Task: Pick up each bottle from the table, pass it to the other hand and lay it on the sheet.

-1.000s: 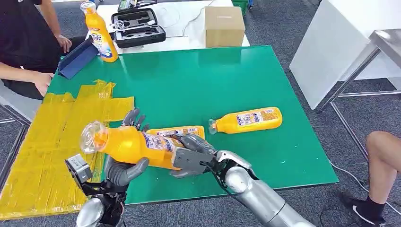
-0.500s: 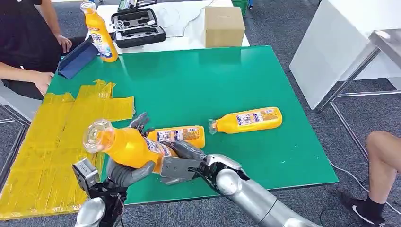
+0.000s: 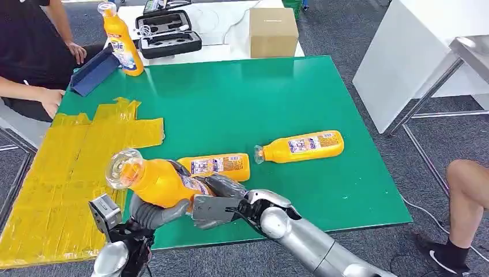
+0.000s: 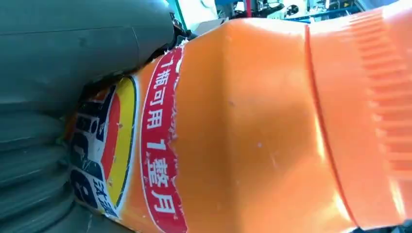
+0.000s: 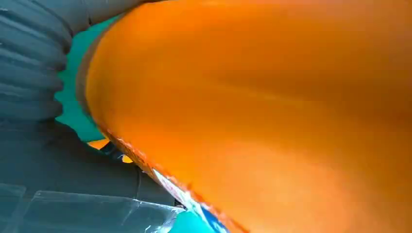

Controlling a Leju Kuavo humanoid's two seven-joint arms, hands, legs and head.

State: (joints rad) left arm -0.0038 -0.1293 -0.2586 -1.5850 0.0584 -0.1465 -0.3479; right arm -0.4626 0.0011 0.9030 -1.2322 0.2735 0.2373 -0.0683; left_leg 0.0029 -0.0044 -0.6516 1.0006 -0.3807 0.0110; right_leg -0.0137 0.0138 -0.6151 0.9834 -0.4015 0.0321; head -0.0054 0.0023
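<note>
Being held above the green surface (image 3: 277, 98) by both the left hand (image 3: 151, 209) and right hand (image 3: 214, 203), the smooth, probably slippery bottle (image 3: 158, 180) is best gripped mid-body.

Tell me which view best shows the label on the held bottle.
The left wrist view: the held bottle fills it and its label reads clearly. The head view shows the label small, partly behind the right hand. The right wrist view catches just its edge.
</note>
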